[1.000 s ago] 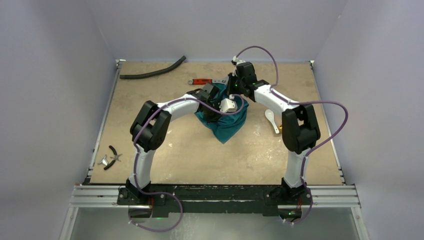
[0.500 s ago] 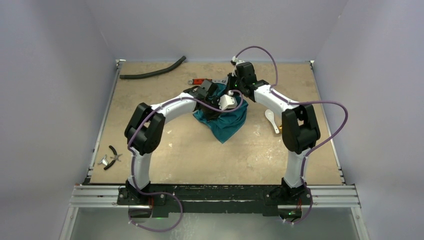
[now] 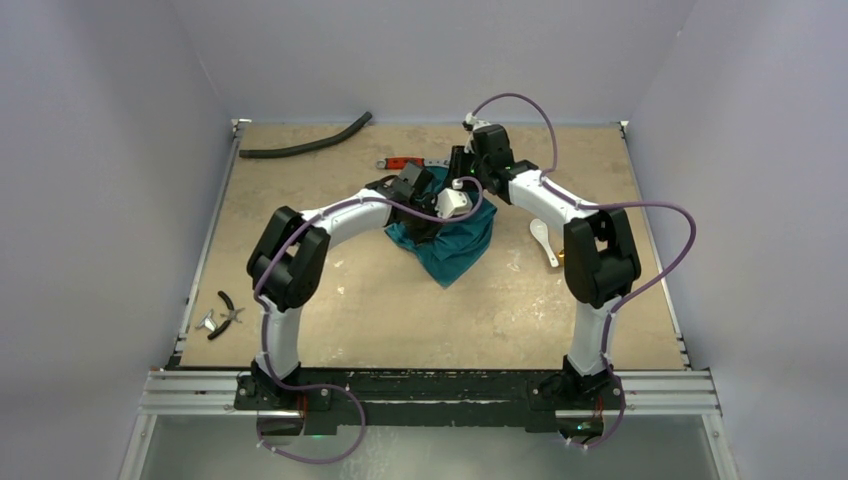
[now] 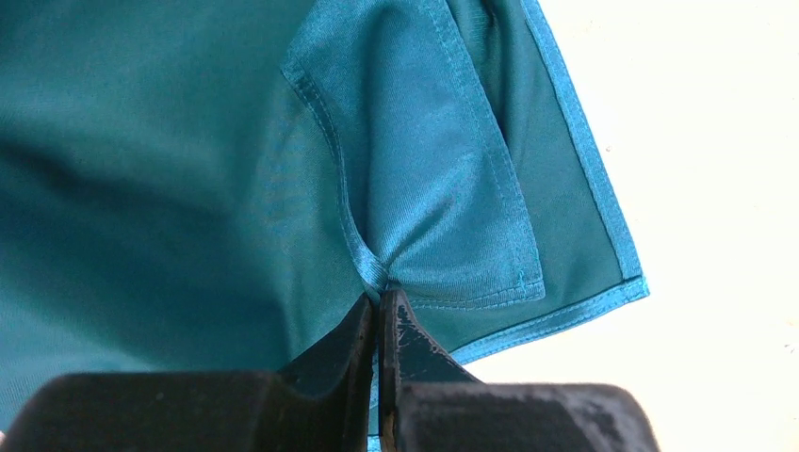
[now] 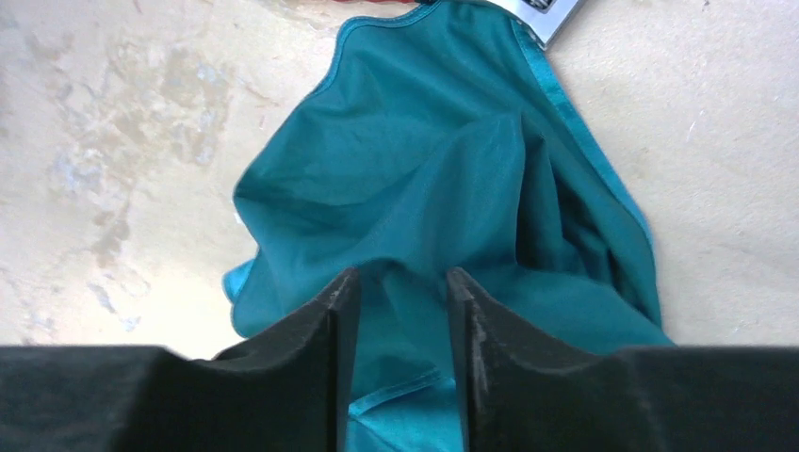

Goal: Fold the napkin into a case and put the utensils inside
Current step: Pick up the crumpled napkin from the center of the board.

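One hold only: our left gripper point(image 4: 382, 306) pinches the napkin point(image 4: 188, 141) hem, right gripper point(image 5: 400, 287) apart (cloth beneath); w/o tension we risk the fold slumping.

No text, label, brand, number or sign can be read on anything shown; a few dark marks are seen on a pale piece point(image 5: 551, 11) lying just beside the far hem of the napkin point(image 5: 424, 169) in the right wrist view, but they are too blurred and too cut off by the picture's edge to be made out.
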`<state>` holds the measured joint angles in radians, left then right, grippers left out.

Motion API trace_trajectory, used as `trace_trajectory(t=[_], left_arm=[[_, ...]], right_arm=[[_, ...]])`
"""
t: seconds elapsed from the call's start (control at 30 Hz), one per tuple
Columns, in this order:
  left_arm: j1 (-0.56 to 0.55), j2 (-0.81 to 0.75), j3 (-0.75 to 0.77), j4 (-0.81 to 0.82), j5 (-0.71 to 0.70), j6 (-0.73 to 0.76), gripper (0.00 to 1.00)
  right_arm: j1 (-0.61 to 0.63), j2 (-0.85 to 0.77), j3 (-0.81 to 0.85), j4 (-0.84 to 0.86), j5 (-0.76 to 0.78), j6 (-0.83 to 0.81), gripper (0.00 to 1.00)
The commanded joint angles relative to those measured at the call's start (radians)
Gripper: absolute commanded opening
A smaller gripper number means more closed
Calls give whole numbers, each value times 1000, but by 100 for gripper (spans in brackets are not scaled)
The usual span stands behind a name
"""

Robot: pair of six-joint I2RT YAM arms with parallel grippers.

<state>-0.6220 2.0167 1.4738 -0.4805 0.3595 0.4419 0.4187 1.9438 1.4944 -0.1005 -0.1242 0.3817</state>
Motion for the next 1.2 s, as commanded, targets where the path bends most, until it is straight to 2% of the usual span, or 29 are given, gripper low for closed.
trace_trajectory(t=[0.0, 0.03, 0.13, 0.17, 0.23, 0.3, 0.4, 0.47, 0.6, 0.73, 0.97, 1.07, 1.17], left_arm=[[14, -73, -47, 121, -15, -127, 0], [18, -79, -59, 140, -18, -146, 0], [29, -105, -99, 196, -26, -202, 0], [34, -118, -114, 211, -17, -219, 0], [40, -148, -146, 242, -1, -239, 0], [42, -172, -168, 266, 4, -255, 0], [45, -176, -169, 268, 3, -288, 0], [47, -174, -167, 280, -12, -319, 0], [52, -171, -170, 288, -10, -336, 0], [52, -172, -168, 267, -5, -332, 0], [52, -196, -177, 243, 11, -337, 0], [52, -212, -185, 231, 10, -326, 0], [52, -224, -203, 235, 6, -313, 0]], right_arm=[[0, -62, -20, -18, 23, 17, 55], [0, -81, -35, -30, 31, 29, 64], [-1, -183, -103, -73, 141, 108, 85], [-1, -226, -137, -82, 179, 131, 90], [-1, -329, -239, -81, 229, 183, 93], [4, -431, -355, -52, 240, 237, 94], [29, -532, -549, -13, 132, 350, 94], [65, -586, -681, 79, 51, 423, 94], [153, -627, -848, 239, 4, 526, 93], [190, -610, -881, 318, 34, 569, 93], [155, -517, -837, 428, 53, 566, 91], [124, -493, -787, 466, 17, 541, 87], [110, -474, -747, 479, 5, 529, 80]])
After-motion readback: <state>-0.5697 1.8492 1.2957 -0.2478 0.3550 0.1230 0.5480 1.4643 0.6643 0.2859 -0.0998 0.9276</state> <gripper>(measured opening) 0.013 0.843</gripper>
